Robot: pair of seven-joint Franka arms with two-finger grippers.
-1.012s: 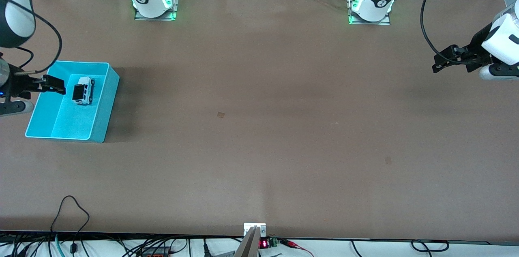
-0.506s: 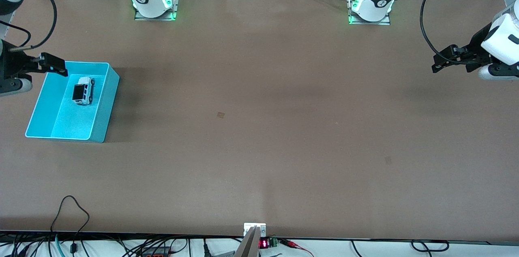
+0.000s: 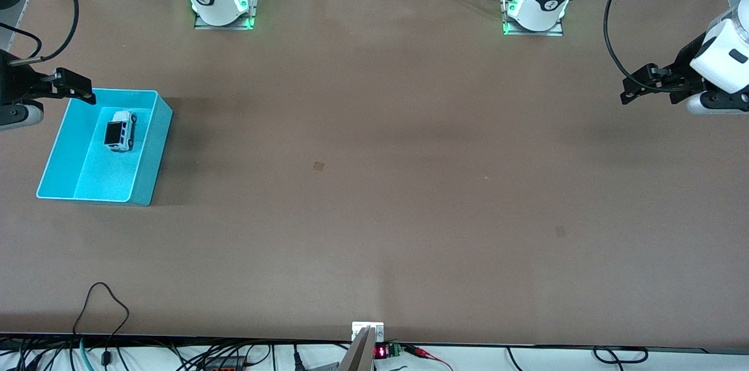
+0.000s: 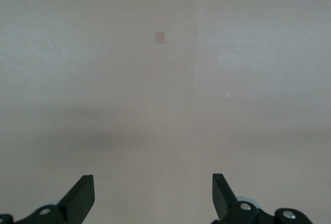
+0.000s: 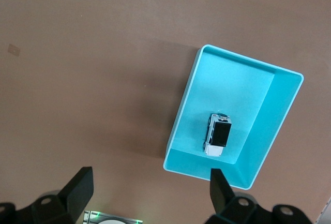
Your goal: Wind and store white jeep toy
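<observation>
Front view: white jeep toy [image 3: 120,130] upright inside cyan bin [image 3: 149,169], at the right arm's end of the surface [image 3: 374,184]. Right pincer [image 3: 76,85] over the bin's corner, wide open, empty. Left pincer [image 3: 635,85] over bare surface, wide open, empty.

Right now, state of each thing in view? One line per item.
toy jeep: upright on its wheels inside the bin, nothing holding it.
bin: open-topped, on the table at the right arm's end, holding only the jeep.
right hand: open, empty, over the bin's corner farthest from the front camera.
left hand: open, empty, waiting over bare table at the left arm's end.
</observation>
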